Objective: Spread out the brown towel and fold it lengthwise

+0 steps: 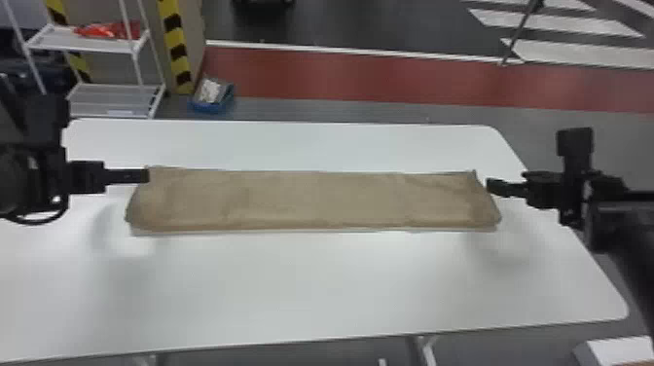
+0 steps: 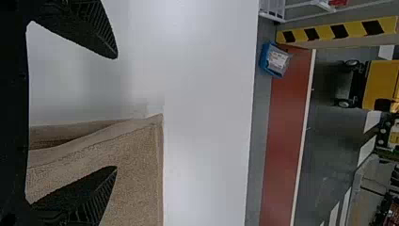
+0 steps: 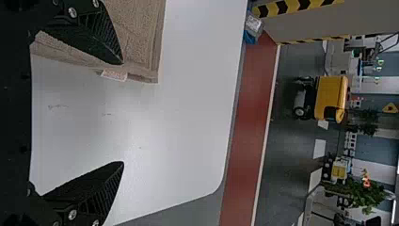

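Observation:
The brown towel (image 1: 316,199) lies on the white table as a long flat strip running left to right, its near edge rounded at both ends. My left gripper (image 1: 147,175) is at the towel's far left corner. In the left wrist view, the left gripper (image 2: 116,112) stands open, with one finger over the towel (image 2: 136,179). My right gripper (image 1: 488,186) is just off the strip's right end. In the right wrist view, the right gripper (image 3: 123,113) is open too, one finger over the towel's corner (image 3: 141,37) near a small white tag (image 3: 114,75).
The white table (image 1: 316,292) extends in front of and behind the towel. Beyond its far edge are a white shelf rack (image 1: 114,97) with red items, a striped post (image 1: 176,48) and a blue bin (image 1: 212,97) on the floor.

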`<action>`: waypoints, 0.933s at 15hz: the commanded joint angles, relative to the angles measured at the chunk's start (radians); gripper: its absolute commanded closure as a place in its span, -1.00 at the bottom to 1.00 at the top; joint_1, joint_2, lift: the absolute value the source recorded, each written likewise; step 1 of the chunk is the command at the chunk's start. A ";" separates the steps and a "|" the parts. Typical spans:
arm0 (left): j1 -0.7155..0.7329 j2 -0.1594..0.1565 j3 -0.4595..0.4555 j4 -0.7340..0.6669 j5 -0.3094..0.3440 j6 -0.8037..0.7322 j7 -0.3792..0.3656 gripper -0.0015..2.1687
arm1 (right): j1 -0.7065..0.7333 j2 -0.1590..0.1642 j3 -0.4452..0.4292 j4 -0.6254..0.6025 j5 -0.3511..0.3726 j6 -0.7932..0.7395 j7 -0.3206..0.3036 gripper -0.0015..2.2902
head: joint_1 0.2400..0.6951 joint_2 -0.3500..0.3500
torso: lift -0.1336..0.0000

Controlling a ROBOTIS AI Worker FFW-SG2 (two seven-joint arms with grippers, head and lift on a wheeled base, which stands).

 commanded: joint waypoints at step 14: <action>-0.005 0.011 0.000 0.023 0.015 -0.032 -0.009 -0.96 | -0.024 0.002 0.003 0.061 0.000 -0.088 -0.015 -0.88 | 1.00 -0.36 | -0.80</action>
